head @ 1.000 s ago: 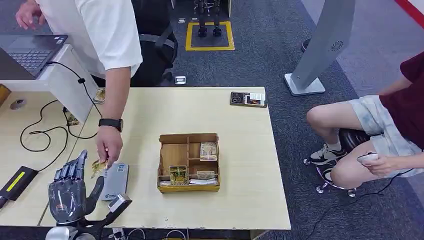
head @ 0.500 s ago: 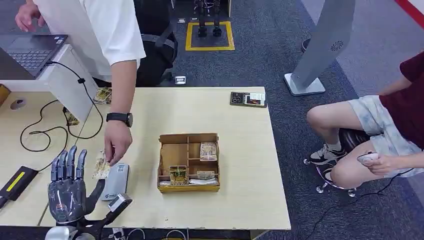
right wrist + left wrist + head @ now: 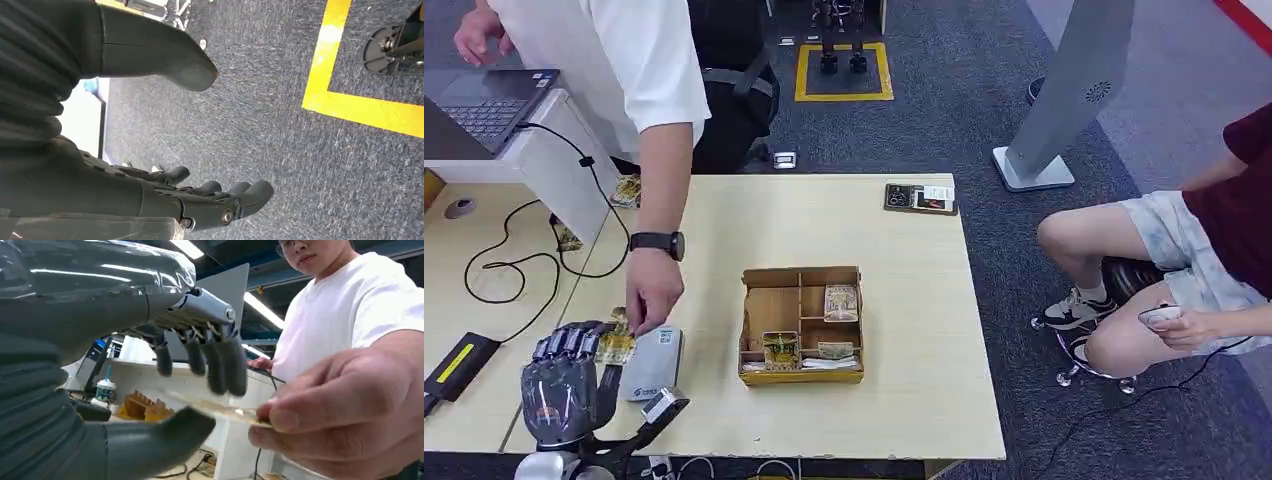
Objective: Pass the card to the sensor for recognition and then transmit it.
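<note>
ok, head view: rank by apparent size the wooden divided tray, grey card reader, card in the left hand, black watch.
1. Wooden divided tray
2. Grey card reader
3. and 4. Card in left hand, and black watch: look alike, unranked.

- card only covered at the edges by left hand fingers + person's hand; print unreadable
- card blurred in wrist view, far end behind person's fingers
- sensor label too small to read
- box contents too small to ID
</note>
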Controlling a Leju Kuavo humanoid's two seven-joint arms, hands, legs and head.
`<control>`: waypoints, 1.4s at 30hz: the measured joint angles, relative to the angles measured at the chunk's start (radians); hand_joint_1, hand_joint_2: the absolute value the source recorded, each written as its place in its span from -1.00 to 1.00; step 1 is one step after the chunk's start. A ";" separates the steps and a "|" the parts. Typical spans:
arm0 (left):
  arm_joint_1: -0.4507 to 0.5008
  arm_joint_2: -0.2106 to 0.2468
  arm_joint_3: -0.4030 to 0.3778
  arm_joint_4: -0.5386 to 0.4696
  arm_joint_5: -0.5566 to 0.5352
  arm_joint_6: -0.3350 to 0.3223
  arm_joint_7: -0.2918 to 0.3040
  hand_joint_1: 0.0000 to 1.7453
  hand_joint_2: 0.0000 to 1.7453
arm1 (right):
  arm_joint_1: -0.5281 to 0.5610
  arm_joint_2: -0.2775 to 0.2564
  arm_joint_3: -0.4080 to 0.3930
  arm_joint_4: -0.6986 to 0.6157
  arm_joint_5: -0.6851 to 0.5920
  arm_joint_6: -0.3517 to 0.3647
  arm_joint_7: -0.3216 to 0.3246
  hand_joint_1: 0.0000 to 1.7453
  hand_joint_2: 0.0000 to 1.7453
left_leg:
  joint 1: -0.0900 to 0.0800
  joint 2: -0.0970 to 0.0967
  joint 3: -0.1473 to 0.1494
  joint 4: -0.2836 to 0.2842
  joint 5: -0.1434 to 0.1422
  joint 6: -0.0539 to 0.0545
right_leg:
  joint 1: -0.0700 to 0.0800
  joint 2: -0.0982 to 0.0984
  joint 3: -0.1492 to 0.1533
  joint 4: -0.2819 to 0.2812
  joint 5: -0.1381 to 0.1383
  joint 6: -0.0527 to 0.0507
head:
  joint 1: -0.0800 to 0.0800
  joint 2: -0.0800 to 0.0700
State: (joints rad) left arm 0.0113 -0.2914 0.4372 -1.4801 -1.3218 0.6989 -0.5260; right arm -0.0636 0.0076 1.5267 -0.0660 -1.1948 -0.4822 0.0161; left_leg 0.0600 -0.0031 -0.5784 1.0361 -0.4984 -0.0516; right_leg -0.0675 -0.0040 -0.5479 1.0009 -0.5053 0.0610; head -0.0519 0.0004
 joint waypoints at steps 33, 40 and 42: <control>0.000 0.000 0.000 0.002 -0.023 0.000 0.003 1.00 1.00 | 0.000 0.001 0.001 0.000 -0.002 -0.001 0.000 -1.00 1.00 | 0.000 0.000 0.000 0.000 0.000 0.000 | 0.000 0.000 0.000 0.000 0.000 0.000 | 0.000 0.000; -0.001 0.000 0.000 0.016 -0.073 0.000 0.070 1.00 1.00 | 0.000 0.001 0.005 0.000 -0.002 -0.001 0.001 -1.00 1.00 | 0.000 0.000 0.000 0.000 0.000 0.000 | 0.000 0.000 0.000 0.000 0.000 0.000 | 0.000 0.000; -0.002 0.001 0.000 0.025 -0.084 0.000 0.098 1.00 1.00 | 0.000 0.001 0.007 0.000 -0.002 -0.001 0.001 -1.00 1.00 | 0.000 0.000 0.000 0.000 0.000 0.000 | 0.000 0.000 0.000 0.000 0.000 0.000 | 0.000 0.000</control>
State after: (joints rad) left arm 0.0096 -0.2903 0.4372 -1.4553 -1.4061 0.6985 -0.4276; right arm -0.0640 0.0088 1.5339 -0.0664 -1.1963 -0.4829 0.0172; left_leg 0.0600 -0.0030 -0.5784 1.0361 -0.4985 -0.0516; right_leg -0.0675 -0.0040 -0.5480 1.0009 -0.5054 0.0610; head -0.0519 0.0004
